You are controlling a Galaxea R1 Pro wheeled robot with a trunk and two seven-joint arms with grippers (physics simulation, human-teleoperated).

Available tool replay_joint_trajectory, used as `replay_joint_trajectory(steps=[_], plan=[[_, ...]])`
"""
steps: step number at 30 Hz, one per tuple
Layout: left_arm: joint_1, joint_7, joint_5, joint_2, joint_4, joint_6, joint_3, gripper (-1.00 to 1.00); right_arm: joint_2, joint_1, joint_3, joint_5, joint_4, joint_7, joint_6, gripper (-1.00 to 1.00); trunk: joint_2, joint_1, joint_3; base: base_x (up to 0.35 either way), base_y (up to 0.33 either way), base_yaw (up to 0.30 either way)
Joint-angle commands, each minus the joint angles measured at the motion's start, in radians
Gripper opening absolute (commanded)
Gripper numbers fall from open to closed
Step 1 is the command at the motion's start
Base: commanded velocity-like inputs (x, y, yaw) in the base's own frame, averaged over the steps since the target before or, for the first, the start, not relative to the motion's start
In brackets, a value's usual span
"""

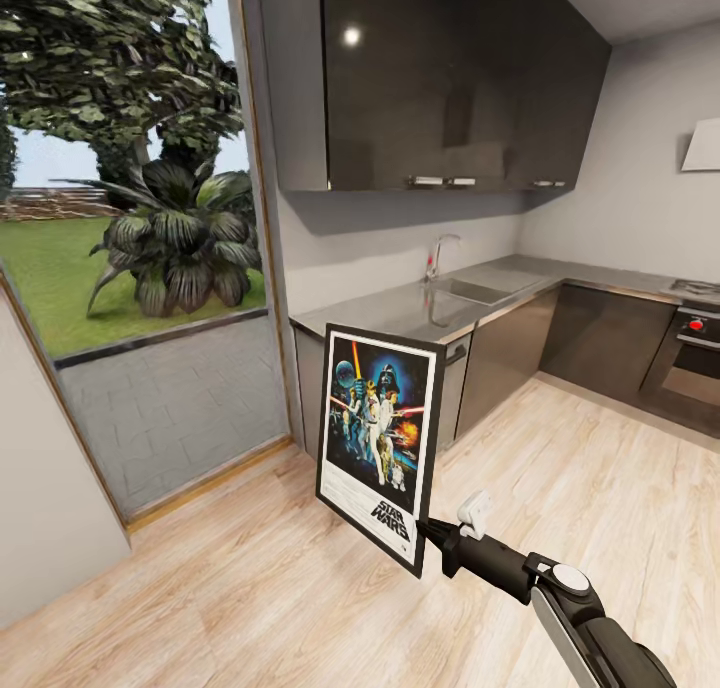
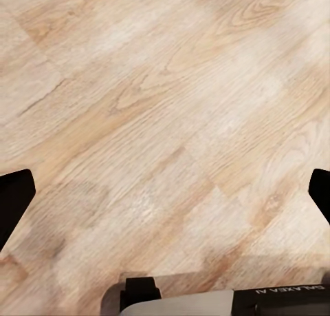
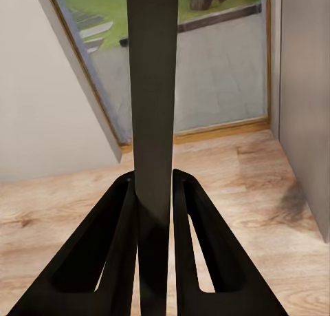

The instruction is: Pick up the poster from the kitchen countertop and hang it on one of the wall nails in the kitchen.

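Pinching the poster [image 1: 380, 438] at its lower right corner, my right gripper [image 1: 432, 534] carries it out in front of me above the wooden floor [image 1: 250, 588], arm reaching in from the lower right of the head view. Right wrist view: both black fingers [image 3: 124, 254] press flat against the frame seen edge-on, a thin dark slab [image 3: 152, 123] rising straight up between them. Poster roughly upright, slightly tilted, printed face toward my head camera; white border, black frame, dark blue artwork, title lettering near the bottom. It is off the kitchen countertop [image 1: 400, 313], which lies just behind it and runs to the right in an L. Left gripper [image 2: 165, 192]: wrist view looks down on bare floorboards, dark fingertips [image 2: 14, 199] at opposite edges of the picture, so spread wide and holding nothing. Farther back, a sink [image 1: 480, 290] and slim faucet [image 1: 437, 256] are set in the counter, with grey cabinet fronts [image 1: 510, 353] below and glossy dark wall cabinets [image 1: 440, 78] above. An oven [image 1: 695, 353] sits at far right. To the left, a large glass opening [image 1: 150, 368] shows paving, grass and a broad-leaved plant [image 1: 180, 238].
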Motion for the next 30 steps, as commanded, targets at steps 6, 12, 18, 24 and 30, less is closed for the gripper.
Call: replay_joint_trajectory(steps=[6,12,18,24,30], plan=[[0.0,-0.005,-0.001,0.0,-0.001,-0.001,0.003,1.0,-0.001,-0.001,0.001,-0.013,0.0,0.002,0.011,-1.0,0.042,-0.023,0.018,0.0,0.0,0.0],[0.0,-0.005,-0.001,0.0,-0.001,-0.001,0.003,1.0,-0.001,-0.001,0.001,-0.013,0.0,0.002,0.011,-1.0,0.084,-0.046,0.037,0.0,0.0,0.0],[0.0,-0.005,-0.001,0.0,0.0,0.003,0.002,1.0,-0.001,-0.001,0.001,-0.013,0.0,0.0,0.011,-1.0,0.126,-0.069,0.056,0.0,0.0,0.0],[0.0,-0.005,-0.001,0.0,-0.001,0.003,0.002,1.0,-0.001,-0.001,0.001,-0.013,0.0,0.002,0.011,-1.0,0.168,-0.092,0.074,0.0,0.0,0.0],[0.0,-0.005,-0.001,0.0,-0.001,0.003,0.002,1.0,-0.001,-0.001,0.001,-0.013,0.0,0.004,0.011,-1.0,0.21,-0.115,0.093,0.0,0.0,0.0]])
